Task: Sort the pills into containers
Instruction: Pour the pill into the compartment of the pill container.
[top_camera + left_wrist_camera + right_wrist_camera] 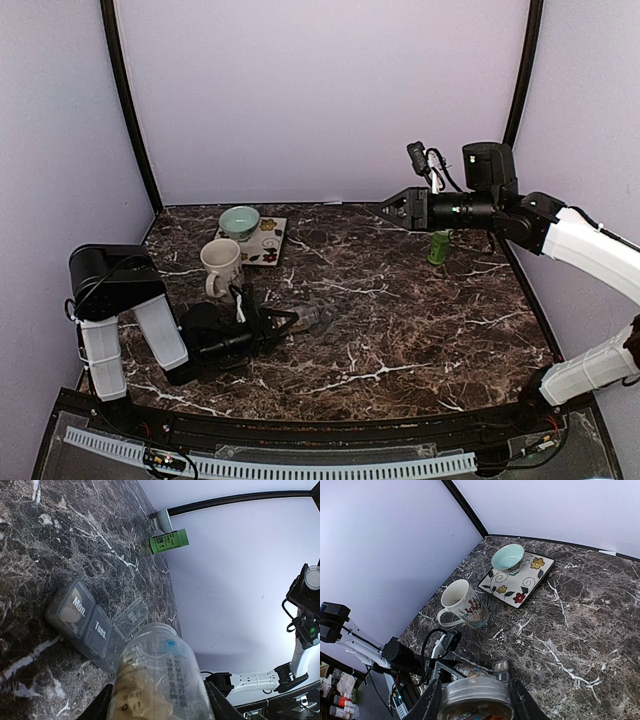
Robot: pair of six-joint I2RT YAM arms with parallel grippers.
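Note:
My left gripper (162, 701) is shut on a clear little jar (161, 662), tipped low over the table, with tan-yellow pills (134, 700) heaped inside. The jar's mouth points at the containers (82, 617), a dark grey strip lying flat, marked "Mon." and "Tues." Its third compartment has its flap (131, 617) open beside the jar's mouth. In the top view the strip (318, 318) lies just past the left gripper (285, 325). My right gripper (395, 208) hangs high at the back right. It is shut on a clear round lid (476, 692).
A white mug (222, 265) stands behind the left arm. Further back a teal bowl (240, 220) rests on a flowered plate (268, 243). A green bottle (438, 247) stands at the right, below the right arm. Purple walls close in three sides.

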